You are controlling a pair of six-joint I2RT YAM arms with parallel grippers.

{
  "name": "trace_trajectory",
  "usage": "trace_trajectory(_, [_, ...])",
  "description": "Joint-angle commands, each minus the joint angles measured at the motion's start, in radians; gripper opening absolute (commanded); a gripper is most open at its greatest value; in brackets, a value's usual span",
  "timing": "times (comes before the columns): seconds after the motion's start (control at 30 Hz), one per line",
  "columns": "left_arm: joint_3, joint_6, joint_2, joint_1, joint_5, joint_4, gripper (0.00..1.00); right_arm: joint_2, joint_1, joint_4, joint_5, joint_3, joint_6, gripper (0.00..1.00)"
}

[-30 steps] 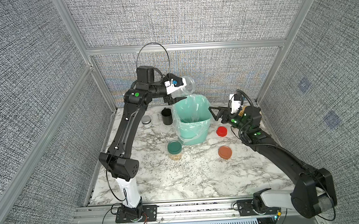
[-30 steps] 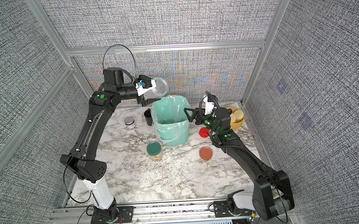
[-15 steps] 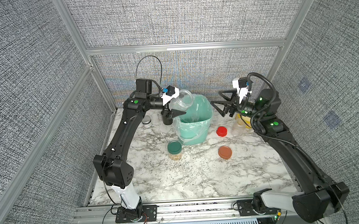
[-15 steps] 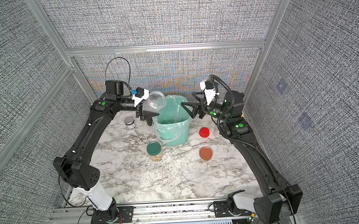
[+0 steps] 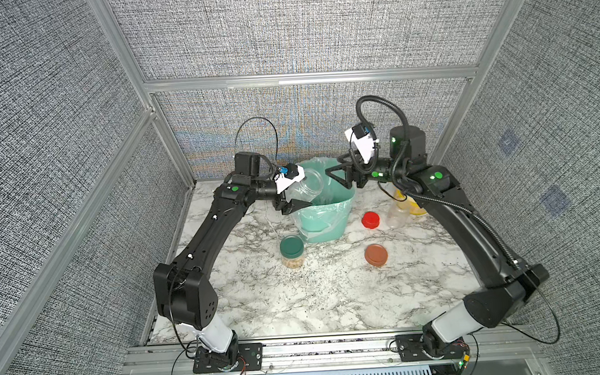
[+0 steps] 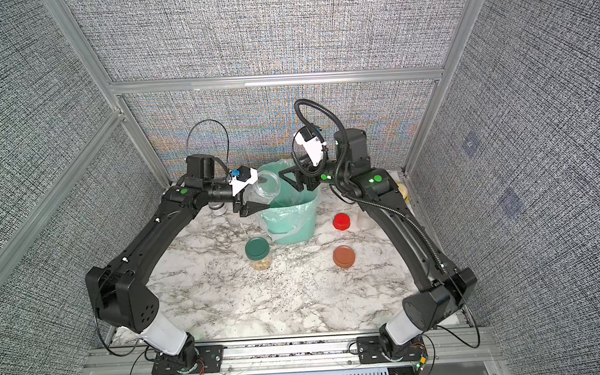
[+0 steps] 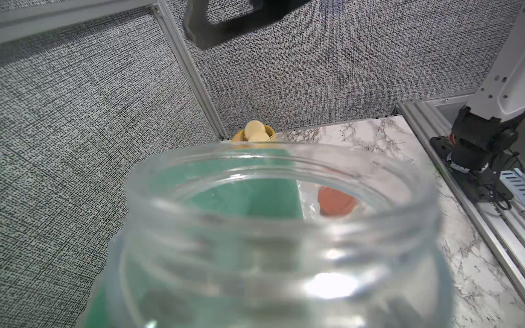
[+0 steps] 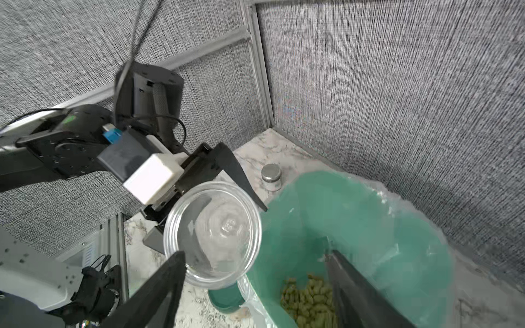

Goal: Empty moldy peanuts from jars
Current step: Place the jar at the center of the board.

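Left fingers (image 5: 297, 206) clamp an empty clear jar (image 5: 307, 188); right fingers (image 8: 358, 292) spread apart over green bin (image 5: 328, 225).

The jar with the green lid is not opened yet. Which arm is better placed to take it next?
Right, probably: the right gripper is empty, jaws open, above the bin. The left gripper is shut on the empty jar.

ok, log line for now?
left jaws: shut on empty jar above bin edge | right jaws: open near jar mouth | peanuts: in bin | green-lidded jar: closed
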Motion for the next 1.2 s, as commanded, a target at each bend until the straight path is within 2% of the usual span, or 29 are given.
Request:
trace_trajectory(0.0, [-0.007, -0.030, -0.009, -0.001, 0.002, 0.108, 0.00, 0.047, 0.024, -0.096, 0.035, 0.041, -0.019, 0.74])
trace_trajectory(0.13, [-0.017, -0.017, -0.010, -0.007, 0.002, 0.115, 0.00, 0.121, 0.041, -0.166, 0.021, 0.125, -0.015, 0.61])
trace_trajectory(0.3, [-0.016, 0.010, -0.006, -0.007, 0.005, 0.097, 0.00, 0.171, 0.066, -0.225, 0.059, 0.191, -0.012, 0.53])
trace_trajectory(0.4, [-0.013, 0.025, -0.004, -0.007, 0.004, 0.084, 0.00, 0.207, 0.075, -0.281, 0.071, 0.231, -0.020, 0.42])
trace_trajectory(0.67, [0.009, 0.047, 0.019, -0.009, -0.013, 0.054, 0.00, 0.240, 0.107, -0.326, 0.142, 0.272, -0.022, 0.22])
trace_trajectory(0.9, [0.011, 0.044, 0.028, -0.009, -0.027, 0.060, 0.13, 0.260, 0.116, -0.327, 0.147, 0.284, -0.008, 0.00])
trace_trajectory(0.97, [0.016, 0.040, 0.033, -0.009, -0.030, 0.062, 0.17, 0.259, 0.116, -0.319, 0.143, 0.289, -0.003, 0.00])
trace_trajectory(1.03, [0.027, 0.034, 0.040, -0.010, -0.032, 0.064, 0.30, 0.254, 0.115, -0.304, 0.133, 0.289, 0.001, 0.00])
trace_trajectory(1.07, [0.030, 0.034, 0.042, -0.010, -0.032, 0.065, 0.41, 0.250, 0.114, -0.292, 0.130, 0.286, 0.006, 0.00])
trace_trajectory(1.1, [0.036, 0.034, 0.044, -0.010, -0.031, 0.067, 0.92, 0.243, 0.114, -0.276, 0.121, 0.280, 0.011, 0.00])
trace_trajectory(1.13, [0.040, 0.034, 0.046, -0.010, -0.034, 0.070, 0.99, 0.236, 0.111, -0.256, 0.111, 0.272, 0.018, 0.00])
trace_trajectory(1.17, [0.041, 0.030, 0.047, -0.010, -0.038, 0.077, 1.00, 0.229, 0.108, -0.239, 0.102, 0.265, 0.024, 0.00])
